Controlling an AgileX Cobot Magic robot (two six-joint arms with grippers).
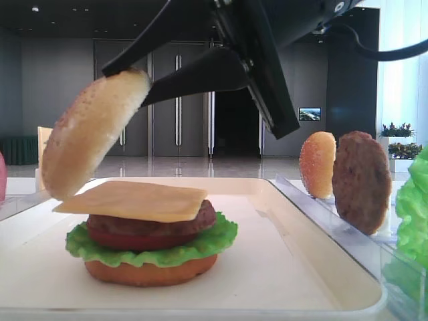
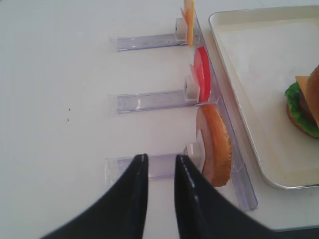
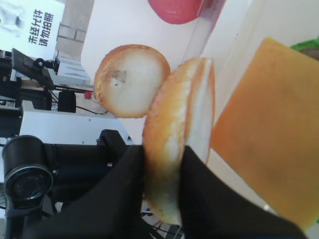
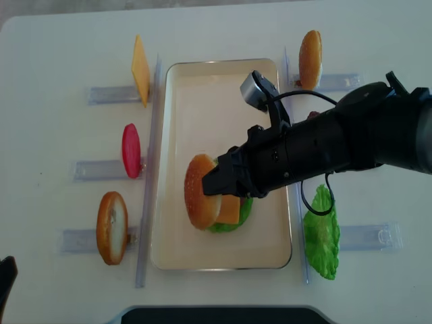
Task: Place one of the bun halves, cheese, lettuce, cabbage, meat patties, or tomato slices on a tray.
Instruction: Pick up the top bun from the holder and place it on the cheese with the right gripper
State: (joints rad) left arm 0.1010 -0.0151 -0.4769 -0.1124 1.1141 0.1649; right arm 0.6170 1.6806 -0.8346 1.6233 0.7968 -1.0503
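Right end effector (image 4: 214, 182) around top bun (image 4: 197, 192) above tray (image 4: 202, 88)

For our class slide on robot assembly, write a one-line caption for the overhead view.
Right gripper holds the top bun tilted over the stacked burger on the tray.

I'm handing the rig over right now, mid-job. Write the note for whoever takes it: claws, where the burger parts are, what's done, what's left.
Right claw: shut on the top bun, tilted on edge above the stack, not yet released.
Left claw: shut, empty, over the table beside the left racks.
On the tray: bottom bun, lettuce, tomato slice, meat patty, cheese, stacked in that order.
Spares stand in the side racks: a bun half among them.
Left: level the top bun, lower it onto the cheese, open, withdraw.
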